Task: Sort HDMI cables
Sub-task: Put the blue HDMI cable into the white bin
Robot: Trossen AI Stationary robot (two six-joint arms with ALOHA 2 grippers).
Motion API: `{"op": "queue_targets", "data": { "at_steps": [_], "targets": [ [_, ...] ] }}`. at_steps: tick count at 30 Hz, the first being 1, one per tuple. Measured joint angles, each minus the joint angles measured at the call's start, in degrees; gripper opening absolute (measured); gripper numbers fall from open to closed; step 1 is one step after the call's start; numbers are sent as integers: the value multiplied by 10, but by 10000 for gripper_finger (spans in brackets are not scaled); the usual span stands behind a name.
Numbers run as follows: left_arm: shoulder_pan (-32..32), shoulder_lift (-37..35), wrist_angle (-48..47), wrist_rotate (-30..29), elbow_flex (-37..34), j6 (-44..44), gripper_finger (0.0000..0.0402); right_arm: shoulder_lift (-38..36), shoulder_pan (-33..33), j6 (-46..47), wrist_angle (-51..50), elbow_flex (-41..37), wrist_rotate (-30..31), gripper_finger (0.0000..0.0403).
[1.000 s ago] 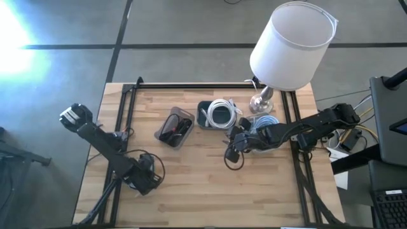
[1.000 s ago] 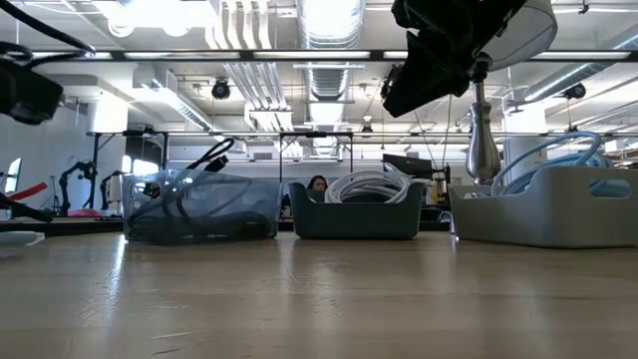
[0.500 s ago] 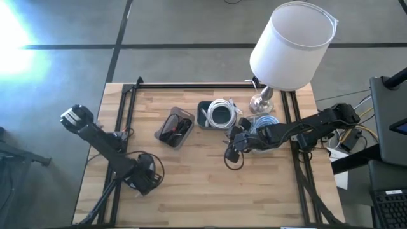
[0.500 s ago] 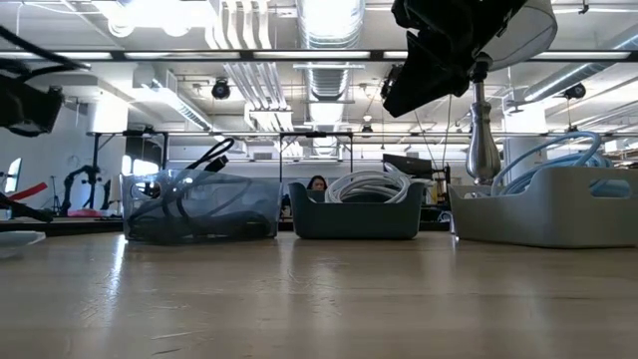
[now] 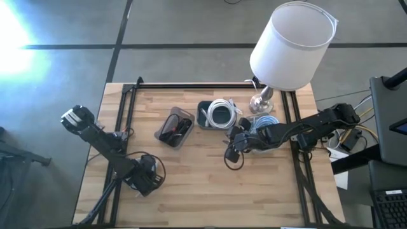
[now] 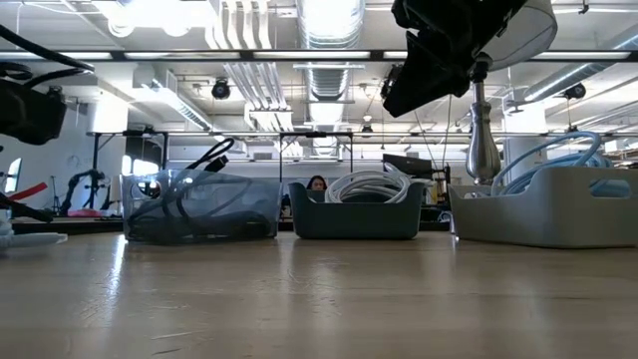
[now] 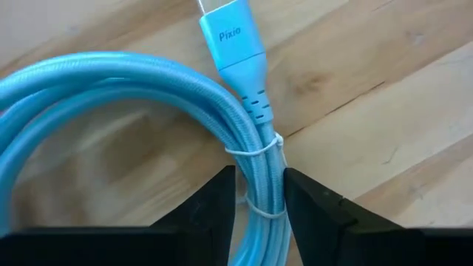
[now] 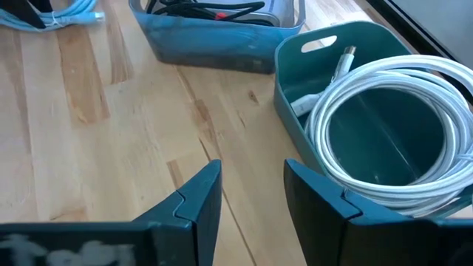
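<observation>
Left gripper [image 7: 255,203]: jaws apart, straddling the tied neck of the light-blue braided HDMI cable coil [image 7: 111,89], not clamped yet. The strands run straight out between the jaws along the gripper's forward axis, with the connector plug beyond the tie and the loop curving off to one side. A plain close should catch it.

It sits on the wooden bench [image 5: 203,184] at the left front, well apart from the bins.

Right gripper [image 8: 251,192]: jaws apart, empty, hovering just beside the teal plastic bin [image 8: 318,44] holding the white cable coil [image 8: 392,140]. The clear bin of black cables [image 5: 175,128] is next over, and the grey bin [image 6: 558,209] holds more blue coils.
</observation>
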Motion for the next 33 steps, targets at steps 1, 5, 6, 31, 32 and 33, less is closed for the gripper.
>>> {"op": "queue_targets", "data": {
  "at_steps": [1,5,6,31,32,33],
  "targets": [
    [0,0,1,-4,0,4,117,0,0,0,0,0,0,140],
    [0,1,22,-22,-1,29,86,0,0,0,3,0,0,135],
    [0,1,31,-28,-1,36,76,0,0,0,7,0,0,134],
    [49,2,65,-240,115,290,43,0,0,181,428,-178,-87,111],
    [53,2,65,-256,124,315,44,0,0,183,432,-178,-87,109],
    [56,1,66,-273,132,340,44,0,0,184,435,-179,-87,108]
  ]
}}
